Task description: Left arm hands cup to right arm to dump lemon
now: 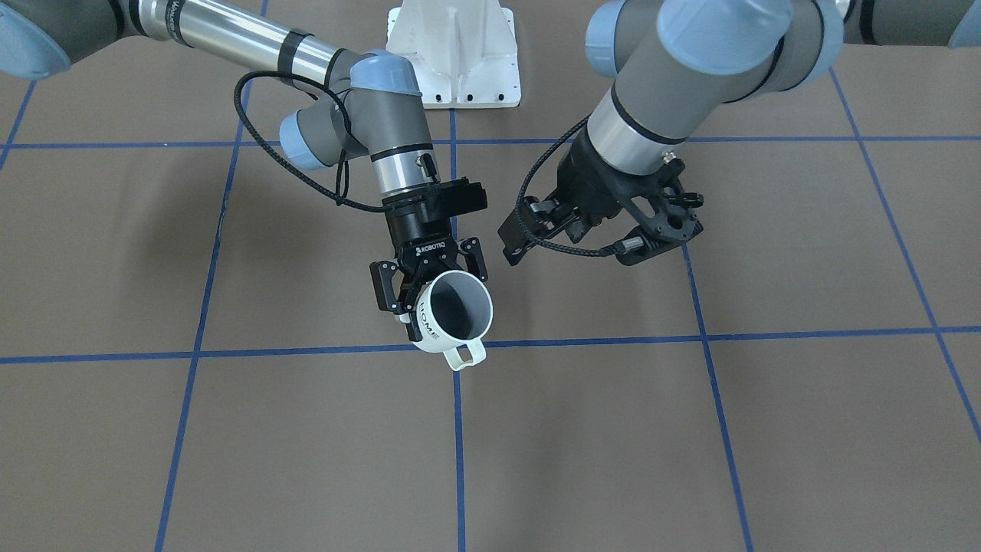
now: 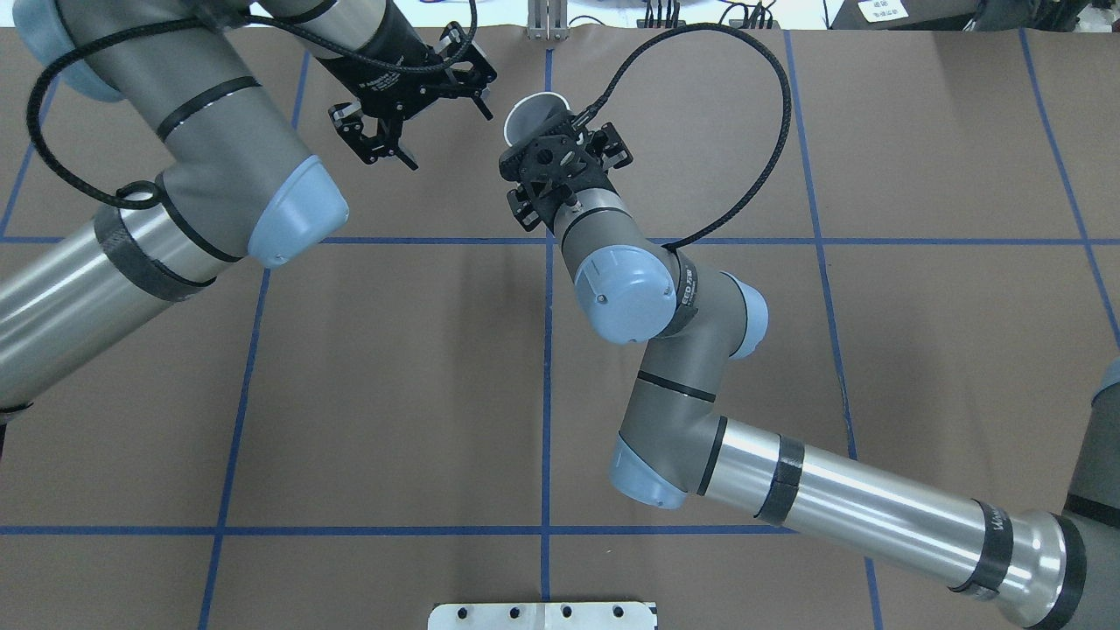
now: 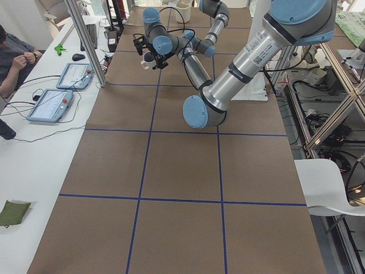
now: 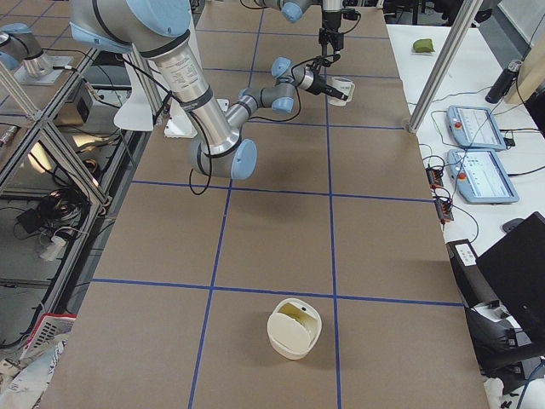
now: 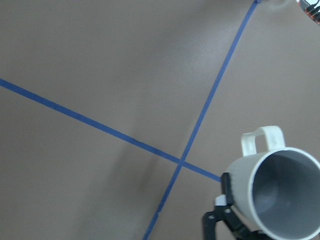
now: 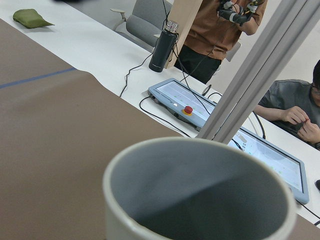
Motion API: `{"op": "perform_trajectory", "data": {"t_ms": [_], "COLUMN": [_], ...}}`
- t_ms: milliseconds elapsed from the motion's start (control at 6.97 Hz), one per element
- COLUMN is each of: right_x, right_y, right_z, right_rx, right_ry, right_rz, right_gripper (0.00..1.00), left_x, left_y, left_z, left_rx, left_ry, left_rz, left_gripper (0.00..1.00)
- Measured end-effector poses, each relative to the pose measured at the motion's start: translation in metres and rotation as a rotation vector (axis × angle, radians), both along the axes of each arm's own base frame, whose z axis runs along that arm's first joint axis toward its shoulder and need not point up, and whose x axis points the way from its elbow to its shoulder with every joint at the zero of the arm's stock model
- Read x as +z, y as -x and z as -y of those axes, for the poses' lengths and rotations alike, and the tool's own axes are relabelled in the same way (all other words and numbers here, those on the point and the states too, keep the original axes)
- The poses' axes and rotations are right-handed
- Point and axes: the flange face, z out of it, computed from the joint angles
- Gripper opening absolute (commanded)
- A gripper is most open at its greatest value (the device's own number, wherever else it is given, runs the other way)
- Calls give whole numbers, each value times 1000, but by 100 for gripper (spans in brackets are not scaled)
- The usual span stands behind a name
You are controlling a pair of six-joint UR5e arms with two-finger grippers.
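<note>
Grip on the cup [image 1: 458, 310] belonged to the right gripper [image 1: 433, 287], whose jaws were pinched on the white body from both sides. The cup hung tilted above the brown bench [image 1: 230, 445], near the crossing of two blue tape lines [image 1: 458, 460]. Its mouth was tipped up and away from the robot, and its loop handle [image 1: 469, 354] pointed toward the operators' side. The black "HOME" lettering ran along the wall beside one finger. In the right wrist view the cup's rim filled the lower frame, with smooth grey wall inside it. Beyond it lay a white side desk with two tablets [image 6: 187, 107] and a black bottle [image 6: 164, 47], and people sat and stood behind.

The left gripper [image 2: 382, 147] hovered near the cup but apart from it, its jaws spread with only air between them. The left wrist view looked down on the cup's open mouth at the lower right.

Well apart from both arms, at the bench's end on the robot's right, sat a cream round bowl [image 4: 294, 336] with a yellowish patch [image 4: 298, 313] inside. Whether that patch was the lemon could not be told.
</note>
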Motion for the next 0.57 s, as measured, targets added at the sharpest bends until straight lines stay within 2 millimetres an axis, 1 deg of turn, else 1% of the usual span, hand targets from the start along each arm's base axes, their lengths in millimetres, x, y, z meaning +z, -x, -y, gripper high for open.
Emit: {"op": "perform_trajectory", "data": {"t_ms": [287, 574], "right_x": [-2, -4], "right_y": [9, 13], "right_z": [-14, -25], "right_rx": [20, 31], "right_ry": [-15, -25], "right_rz": [-9, -5], "right_gripper": [12, 13], "left_x": [8, 12], "left_y": [-17, -27], "left_z": [13, 14], "left_rx": [-18, -11], "left_ry": [3, 0], "left_rz": [-15, -20], "left_gripper": [100, 100]}}
